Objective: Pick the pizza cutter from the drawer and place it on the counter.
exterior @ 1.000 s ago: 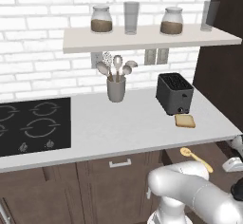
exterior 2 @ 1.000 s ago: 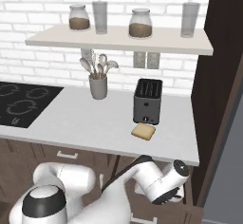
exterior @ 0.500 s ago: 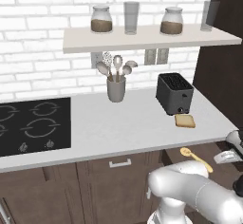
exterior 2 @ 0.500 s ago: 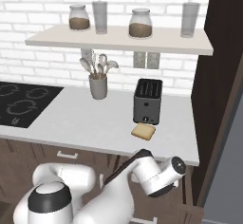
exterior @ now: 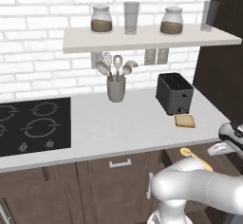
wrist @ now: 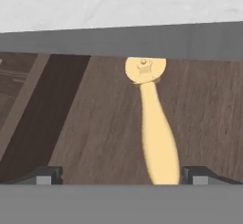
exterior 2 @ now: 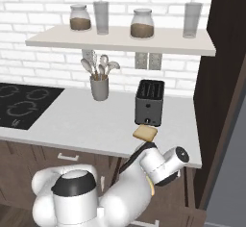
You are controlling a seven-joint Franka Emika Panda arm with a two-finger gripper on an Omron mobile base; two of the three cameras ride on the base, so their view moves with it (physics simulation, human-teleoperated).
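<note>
The gripper hangs over the open drawer, pointing down at the pizza cutter. I think it is lining up so one finger can go on each side of the handle. Its two fingers are wide apart and hold nothing.

The pizza cutter lies flat on the drawer floor. Its round head is near the counter edge, partly tucked under it. Its handle points away from the counter, toward the gripper.

On the counter, behind the drawer, a grey cup holds spoons and ladles. A toaster stands there with a toast slice just beside it.
</note>
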